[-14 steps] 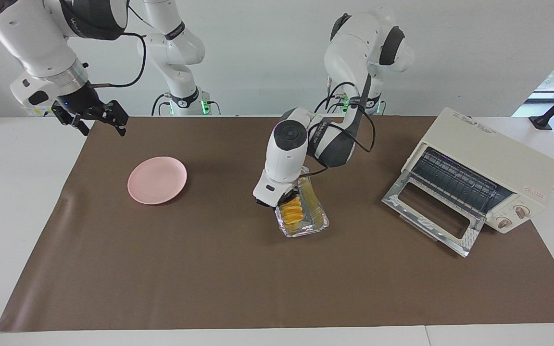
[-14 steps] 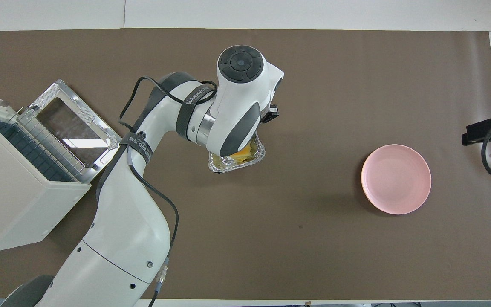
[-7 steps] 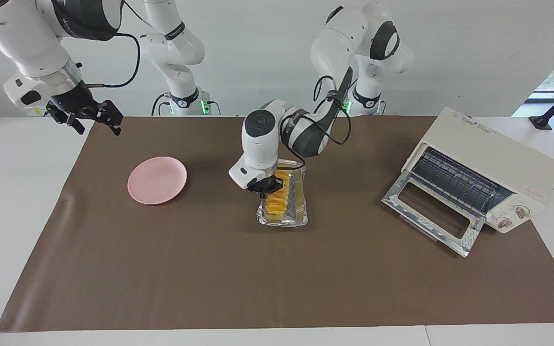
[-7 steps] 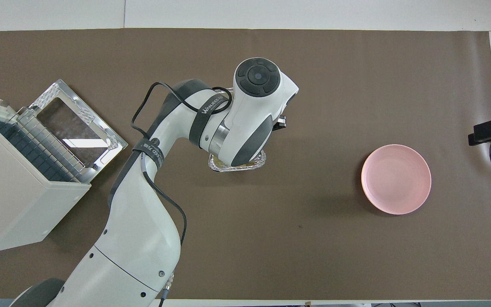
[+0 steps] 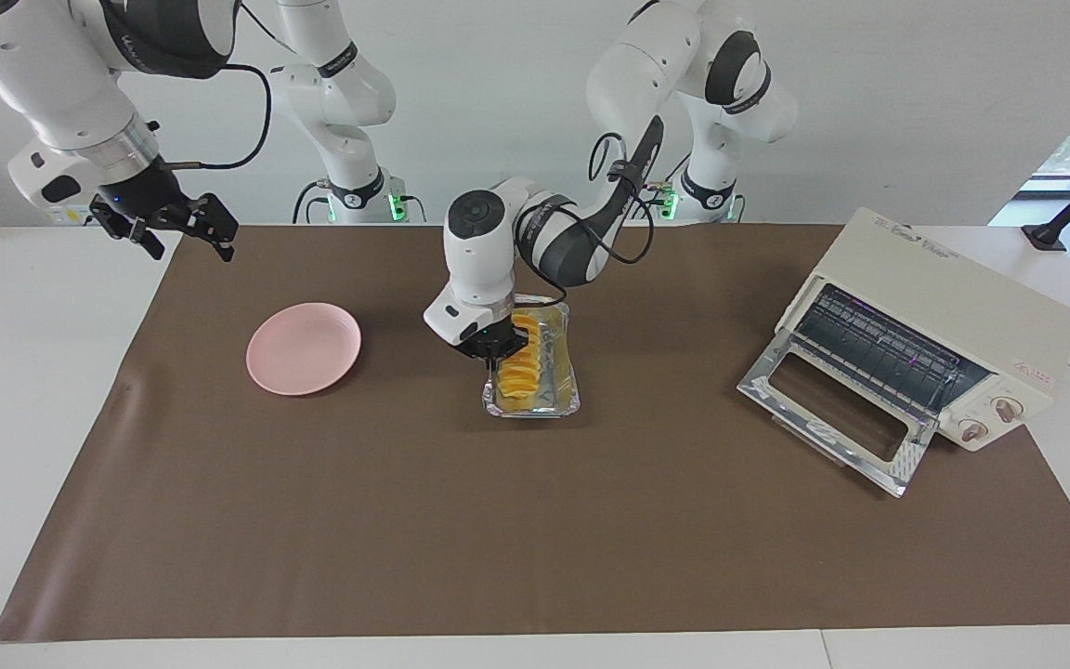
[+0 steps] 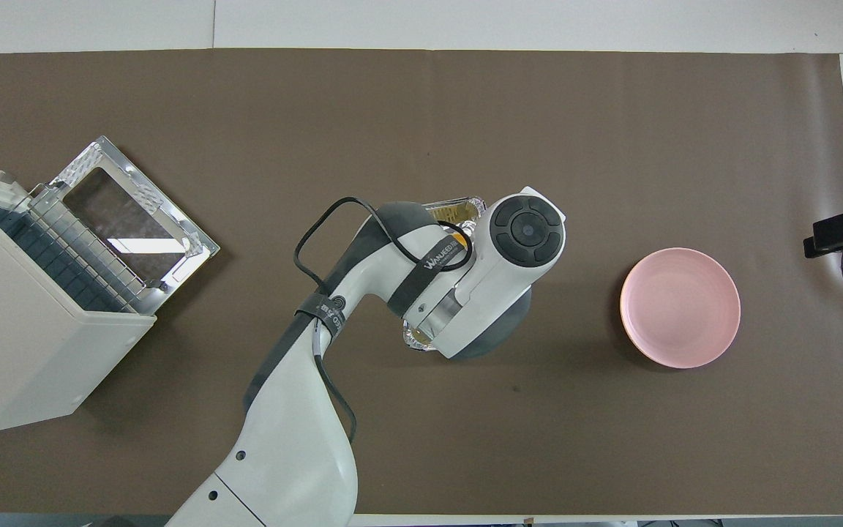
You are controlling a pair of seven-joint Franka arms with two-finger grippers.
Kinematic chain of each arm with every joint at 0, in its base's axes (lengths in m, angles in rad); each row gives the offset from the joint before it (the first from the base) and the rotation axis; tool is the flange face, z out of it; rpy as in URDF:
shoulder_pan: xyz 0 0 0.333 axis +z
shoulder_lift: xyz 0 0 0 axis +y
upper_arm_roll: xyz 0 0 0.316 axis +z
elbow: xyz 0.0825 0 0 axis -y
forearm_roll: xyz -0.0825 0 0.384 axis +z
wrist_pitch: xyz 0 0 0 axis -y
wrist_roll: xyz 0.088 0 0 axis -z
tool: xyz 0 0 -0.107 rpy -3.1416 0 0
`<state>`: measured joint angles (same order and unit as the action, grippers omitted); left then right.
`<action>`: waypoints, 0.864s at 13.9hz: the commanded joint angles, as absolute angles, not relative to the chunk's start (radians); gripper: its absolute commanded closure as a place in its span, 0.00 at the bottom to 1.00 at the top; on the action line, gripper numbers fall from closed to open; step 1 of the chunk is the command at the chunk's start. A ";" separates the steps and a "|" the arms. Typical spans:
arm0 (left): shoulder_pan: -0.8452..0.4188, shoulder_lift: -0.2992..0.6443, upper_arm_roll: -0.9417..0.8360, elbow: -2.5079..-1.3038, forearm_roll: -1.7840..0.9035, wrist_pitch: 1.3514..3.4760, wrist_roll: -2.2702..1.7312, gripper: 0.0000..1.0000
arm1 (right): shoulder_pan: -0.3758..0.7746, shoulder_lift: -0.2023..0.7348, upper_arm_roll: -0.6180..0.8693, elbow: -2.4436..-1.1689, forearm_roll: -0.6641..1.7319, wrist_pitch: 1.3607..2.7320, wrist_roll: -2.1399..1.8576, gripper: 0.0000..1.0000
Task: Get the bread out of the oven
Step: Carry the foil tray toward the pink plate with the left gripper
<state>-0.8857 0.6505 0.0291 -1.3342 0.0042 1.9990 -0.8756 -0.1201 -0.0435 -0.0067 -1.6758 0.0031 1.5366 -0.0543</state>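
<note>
The bread (image 5: 523, 368), a ridged row of yellow-orange slices, lies in a crinkled foil tray (image 5: 532, 413) in the middle of the mat. My left gripper (image 5: 495, 356) is shut on the tray's rim, on the side toward the pink plate (image 5: 304, 347). In the overhead view the left wrist covers the bread and only the tray's ends (image 6: 456, 208) show. The cream oven (image 5: 948, 297) stands at the left arm's end with its glass door (image 5: 830, 420) folded down and its rack bare. My right gripper (image 5: 170, 229) waits open, up over the middle of the mat's edge at the right arm's end.
The brown mat (image 5: 498, 539) covers the table. The plate (image 6: 680, 307) has nothing on it. The oven (image 6: 19, 322) and its open door (image 6: 129, 219) take up the left arm's end.
The left arm has moved the foil tray with the bread away from the oven toward the plate, turning it as it went. The right gripper shifted slightly sideways, then held still.
</note>
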 commanded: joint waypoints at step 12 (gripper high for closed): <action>-0.956 0.646 0.041 -1.447 0.115 2.200 -0.962 1.00 | -0.133 -0.069 0.003 -1.700 -0.014 1.520 -0.072 0.00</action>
